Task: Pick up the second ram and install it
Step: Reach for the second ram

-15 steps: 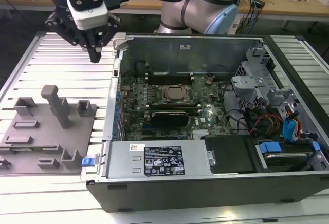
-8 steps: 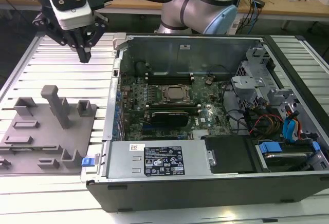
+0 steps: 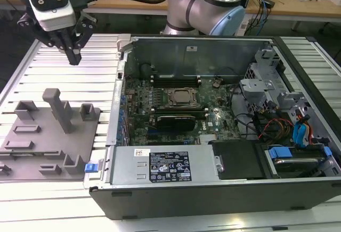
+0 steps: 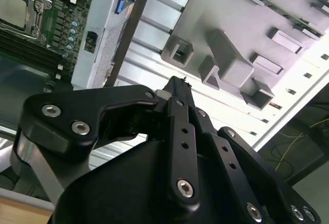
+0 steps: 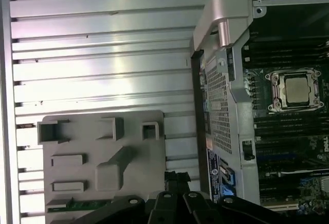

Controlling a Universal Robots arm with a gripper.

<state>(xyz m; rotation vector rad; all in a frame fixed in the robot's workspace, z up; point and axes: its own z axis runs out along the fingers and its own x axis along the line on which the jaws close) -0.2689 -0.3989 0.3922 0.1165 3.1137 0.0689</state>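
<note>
ram stick (image 5: 85, 204) sits in a slot of the grey holder tray (image 5: 87, 144), not picked up yet. In the first wrist view its green edge shows low down, with more holders between it and the tray edge opposite the row of three cups (image 5: 113, 127). Its long axis runs the same way as that tray edge, so it points across at the side wall of the computer case (image 3: 213, 195), not parallel to it. The gripper (image 3: 74, 57) hangs high over the slatted table (image 3: 32, 75), well apart from the tray. In the exterior view it looks to be out past the cup-side edge, so for you the stick lies down and across the tray from the tool, with the tall post (image 3: 61, 112) roughly between. Jaws are pinched together with nothing in them. The grasp hinges on squaring them across that long axis
</note>
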